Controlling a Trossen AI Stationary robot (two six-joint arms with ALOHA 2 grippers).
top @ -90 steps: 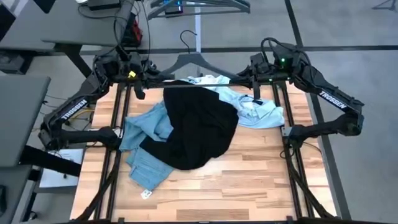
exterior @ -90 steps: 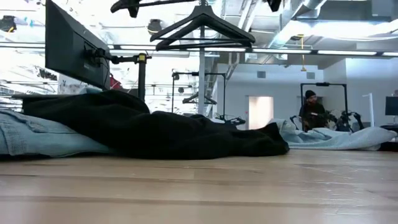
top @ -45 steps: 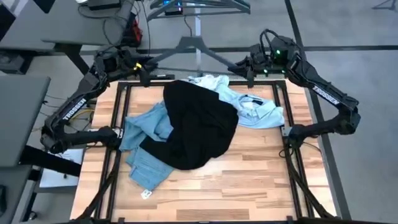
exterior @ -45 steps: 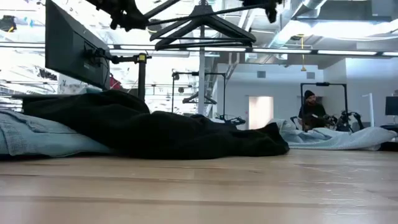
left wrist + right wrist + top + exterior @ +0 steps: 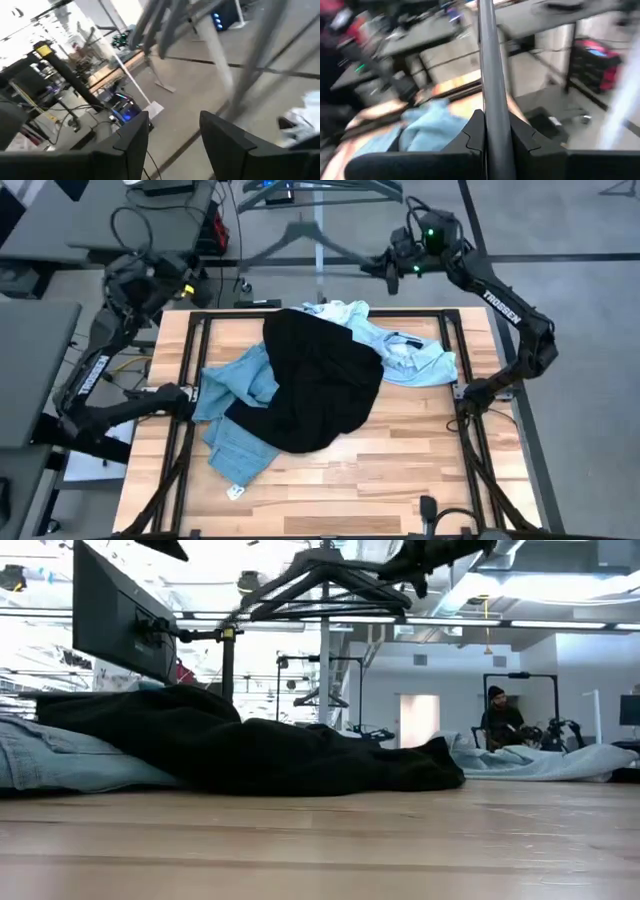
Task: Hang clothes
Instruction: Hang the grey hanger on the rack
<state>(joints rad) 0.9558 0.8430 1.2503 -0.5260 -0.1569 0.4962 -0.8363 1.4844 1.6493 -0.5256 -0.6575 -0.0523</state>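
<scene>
Left gripper [image 5: 172,140] has released the hanger [image 5: 300,242]; right gripper [image 5: 495,135] keeps it.

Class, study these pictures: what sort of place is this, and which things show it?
Probably a robotics lab or workshop: a clothes pile on a wooden table, equipment-laden desks, and a person at more rigs behind.

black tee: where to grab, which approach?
Probably pinch the black t-shirt at its far edge near the table's back, coming straight down. It lies on top of the jeans and the collared shirt, so that edge is exposed and liftable alone.
</scene>
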